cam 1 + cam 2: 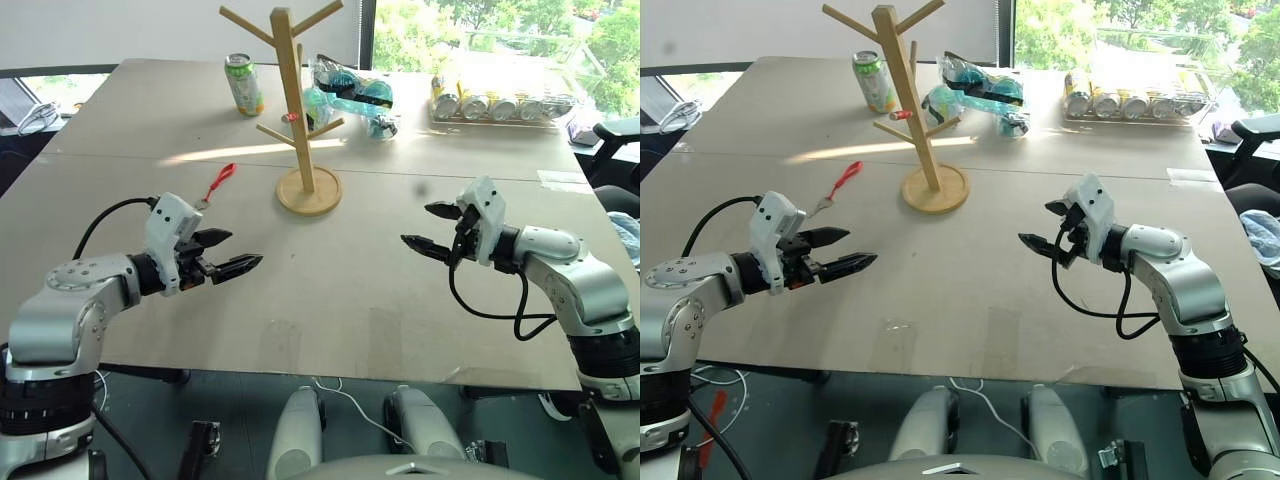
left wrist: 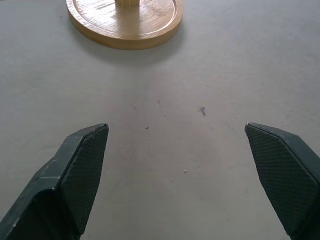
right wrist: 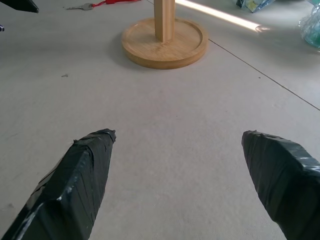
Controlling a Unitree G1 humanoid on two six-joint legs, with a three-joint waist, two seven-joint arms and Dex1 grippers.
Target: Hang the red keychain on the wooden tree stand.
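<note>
Keychain: red keychain lies flat on the table, untouched, at about nine o'clock from the base of the wooden stand and near it.
Keychain axis: its long line runs from seven o'clock up to one o'clock in the head views; the metal ring end is the low end nearer the robot, and the red strap points away, toward the stand.
Left gripper: left gripper hovers over bare table at about six o'clock from the keychain, fingers spread wide with nothing between them. It looks staged for the pick, being the nearer arm.
Stand: upright on its round base near mid-table, pegs angled upward, so a loop dropped over one should stay put. A tiny red-and-silver bit sits at one low peg.
Right gripper: right gripper hangs at about four o'clock from the stand's base, well apart from it, fingers parted and empty. Probably waiting clear of the left arm's path.
Background: green can and plastic bags stand beyond the stand, out of the way.
</note>
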